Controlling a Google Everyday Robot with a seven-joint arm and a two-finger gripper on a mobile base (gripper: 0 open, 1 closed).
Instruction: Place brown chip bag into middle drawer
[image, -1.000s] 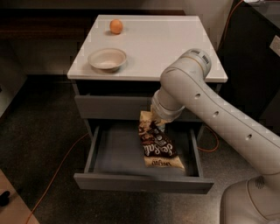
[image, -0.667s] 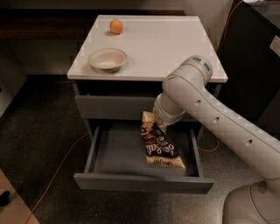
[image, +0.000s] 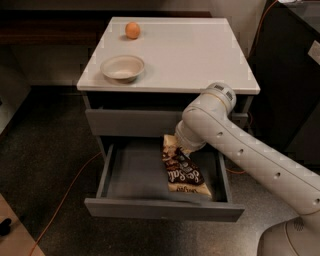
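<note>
The brown chip bag (image: 184, 172) lies slanted in the right half of the open middle drawer (image: 132, 172), its upper tan end toward the back and its lower end near the drawer's front wall. My gripper (image: 179, 151) is at the bag's upper end, just below the closed drawer front above. It is mostly hidden behind my white arm (image: 235, 150), which reaches in from the right. I cannot tell whether it still holds the bag.
A white bowl (image: 122, 67) and a small orange ball (image: 132, 30) sit on the white cabinet top (image: 190, 55). The closed upper drawer front (image: 130, 122) is above the open one. An orange cable (image: 65, 197) runs across the floor at left. Dark furniture (image: 290, 75) stands at right.
My arm and the bag have shifted slightly down, and the bag now sits lower in the drawer.
</note>
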